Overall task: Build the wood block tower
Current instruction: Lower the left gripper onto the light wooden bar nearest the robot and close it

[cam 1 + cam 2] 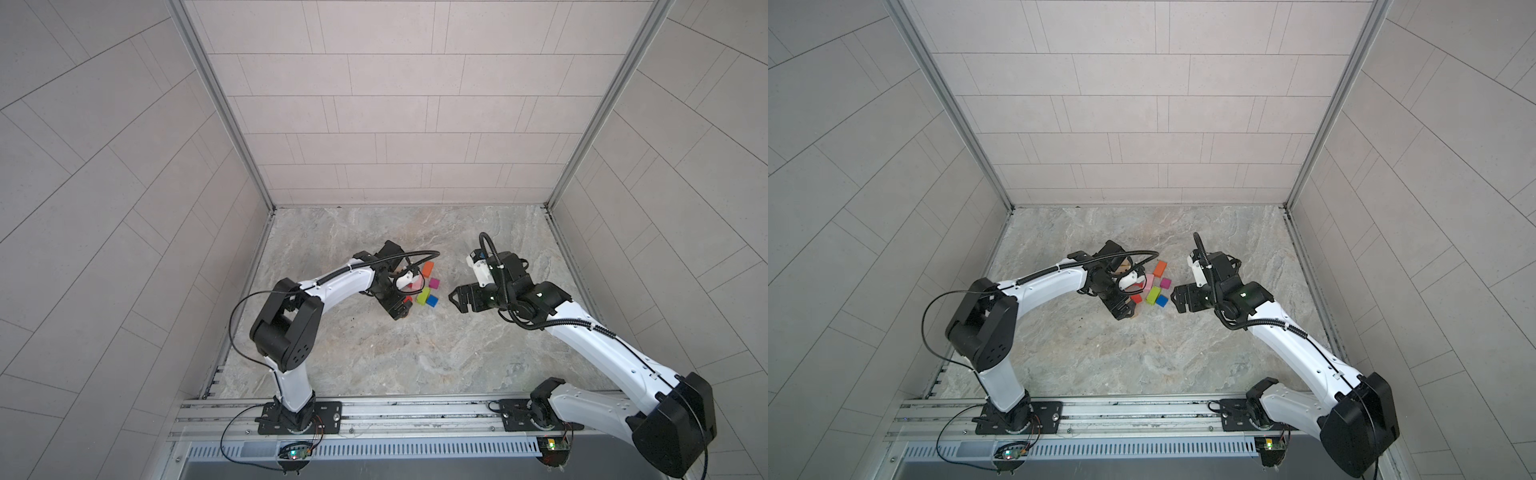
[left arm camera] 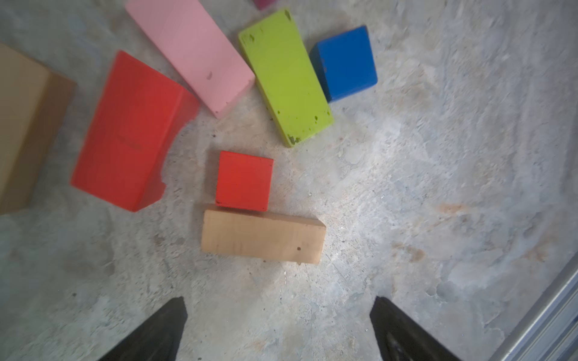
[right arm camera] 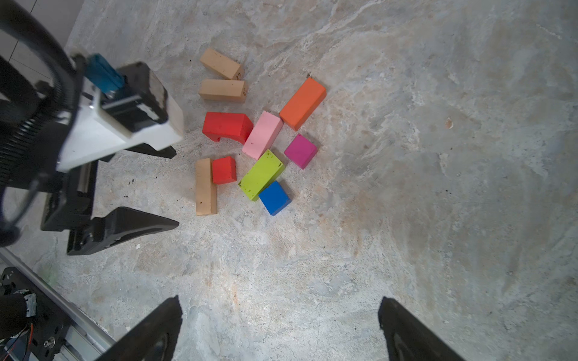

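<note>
The wood blocks [image 1: 423, 296] lie flat in one loose cluster near the middle of the table [image 3: 438, 156]. None rests on another, so the tower is not begun and, by my reading, every layer is still to be laid.

Two tan bars [image 3: 222, 91] sit side by side at one edge of the cluster. The third tan bar [image 3: 205, 187] touches the red cube [image 3: 224, 170]. The red arch [image 3: 226, 126] lies just beside the pink oblong [image 3: 262, 135], and the lime oblong [image 3: 262, 175] touches the blue cube [image 3: 274, 198]. The orange oblong [image 3: 302, 103] and the magenta cube [image 3: 300, 151] lie on the cluster's far side from the left arm.

The left end effector [image 2: 278, 304] hangs over the third tan bar, its jaws spread wide and holding nothing (a likely first pick, since the bars probably belong lowest). The right end effector [image 3: 279, 300] hangs beside the cluster, spread and empty too.
</note>
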You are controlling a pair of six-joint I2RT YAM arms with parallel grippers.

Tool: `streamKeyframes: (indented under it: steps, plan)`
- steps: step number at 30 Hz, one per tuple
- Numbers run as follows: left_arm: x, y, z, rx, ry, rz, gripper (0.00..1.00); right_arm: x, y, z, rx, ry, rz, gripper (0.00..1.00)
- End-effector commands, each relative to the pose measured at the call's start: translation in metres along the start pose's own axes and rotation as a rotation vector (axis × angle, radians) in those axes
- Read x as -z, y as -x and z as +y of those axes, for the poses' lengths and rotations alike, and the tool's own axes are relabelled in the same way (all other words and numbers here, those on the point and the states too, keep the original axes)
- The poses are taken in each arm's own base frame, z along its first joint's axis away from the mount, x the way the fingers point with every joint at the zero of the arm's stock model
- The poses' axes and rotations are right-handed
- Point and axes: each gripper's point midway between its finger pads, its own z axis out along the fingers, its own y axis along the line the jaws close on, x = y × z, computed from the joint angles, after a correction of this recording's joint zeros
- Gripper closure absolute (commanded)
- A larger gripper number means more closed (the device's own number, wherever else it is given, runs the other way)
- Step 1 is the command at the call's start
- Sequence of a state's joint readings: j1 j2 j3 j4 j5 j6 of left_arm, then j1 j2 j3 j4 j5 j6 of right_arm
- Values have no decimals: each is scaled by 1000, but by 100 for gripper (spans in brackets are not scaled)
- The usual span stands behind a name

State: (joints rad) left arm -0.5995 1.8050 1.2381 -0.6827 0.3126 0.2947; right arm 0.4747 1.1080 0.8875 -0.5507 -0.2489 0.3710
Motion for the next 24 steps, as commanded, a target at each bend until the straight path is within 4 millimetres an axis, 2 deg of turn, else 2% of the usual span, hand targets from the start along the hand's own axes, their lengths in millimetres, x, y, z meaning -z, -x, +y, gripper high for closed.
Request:
streamKeyframes:
  steps: [1,9,16,24]
  plan:
    - [-1,0,-3,-68,-2,-4,0,6,-4,5,-8,35,-4,1]
    - [-7,10,-3,-175,70,6,0,-3,-13,4,-14,48,7,1]
    - [-22,14,0,-193,74,40,0,8,-16,5,0,55,-12,1]
    - [-20,17,7,-213,105,63,0,11,-23,0,21,36,4,1]
